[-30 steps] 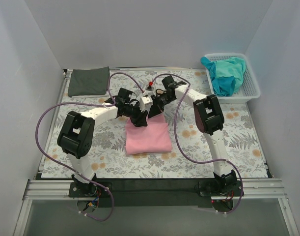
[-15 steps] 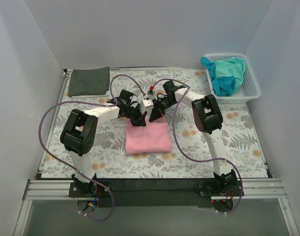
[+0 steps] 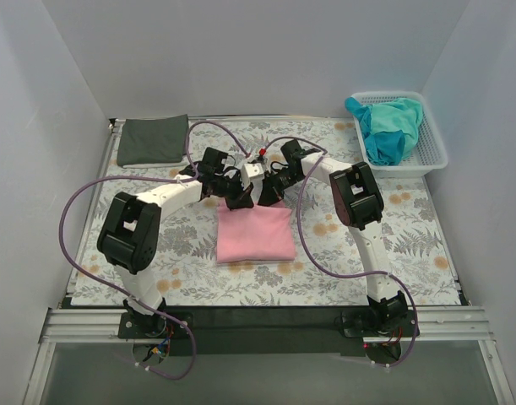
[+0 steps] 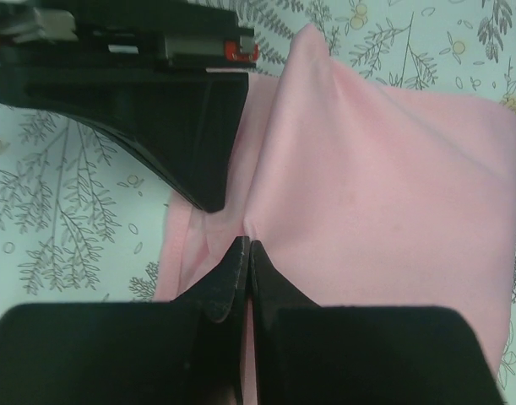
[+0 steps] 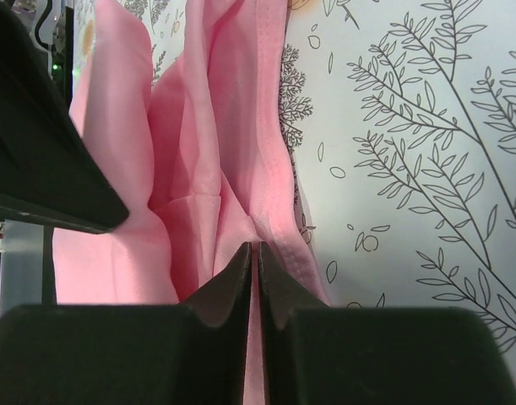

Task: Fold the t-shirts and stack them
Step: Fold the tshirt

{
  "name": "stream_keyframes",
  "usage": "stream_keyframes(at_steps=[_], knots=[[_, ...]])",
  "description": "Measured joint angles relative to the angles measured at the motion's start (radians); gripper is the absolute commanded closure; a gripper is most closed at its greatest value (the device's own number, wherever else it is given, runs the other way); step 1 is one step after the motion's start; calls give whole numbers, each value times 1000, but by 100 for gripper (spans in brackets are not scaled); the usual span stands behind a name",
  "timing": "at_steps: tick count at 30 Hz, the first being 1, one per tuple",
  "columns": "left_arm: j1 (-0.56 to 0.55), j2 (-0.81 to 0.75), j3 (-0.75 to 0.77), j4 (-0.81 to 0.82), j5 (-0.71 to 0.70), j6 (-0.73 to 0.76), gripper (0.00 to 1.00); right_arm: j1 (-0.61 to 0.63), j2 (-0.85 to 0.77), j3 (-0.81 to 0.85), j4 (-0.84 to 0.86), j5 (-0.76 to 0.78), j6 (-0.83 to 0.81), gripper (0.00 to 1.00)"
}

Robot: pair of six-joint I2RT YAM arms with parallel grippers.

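The light pink t-shirt (image 3: pixel 254 234) lies folded in the middle of the floral tablecloth. My left gripper (image 3: pixel 237 201) is shut on its far edge near the middle, with cloth pinched between the tips (image 4: pixel 246 246). My right gripper (image 3: pixel 268 199) is shut on the same far edge near the middle. The two grippers sit close together over that edge. Pink cloth (image 5: pixel 207 152) bunches in folds ahead of the right fingers. The dark charcoal grey t-shirt (image 3: pixel 153 140) lies folded at the far left corner. The teal t-shirt (image 3: pixel 388 126) is crumpled in the basket.
A white mesh basket (image 3: pixel 431 150) stands at the far right corner of the table. The floral tablecloth (image 3: pixel 410 245) covers the table. The right gripper's black body (image 4: pixel 148 110) fills the upper left of the left wrist view. White walls close in on three sides.
The right gripper has moved slightly down. The left forearm swung a little.
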Motion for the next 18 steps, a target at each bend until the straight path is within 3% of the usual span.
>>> stream_keyframes(at_steps=[18], knots=[[20,-17,13,130,-36,28,100,0,-2,-26,5,-34,-10,89]])
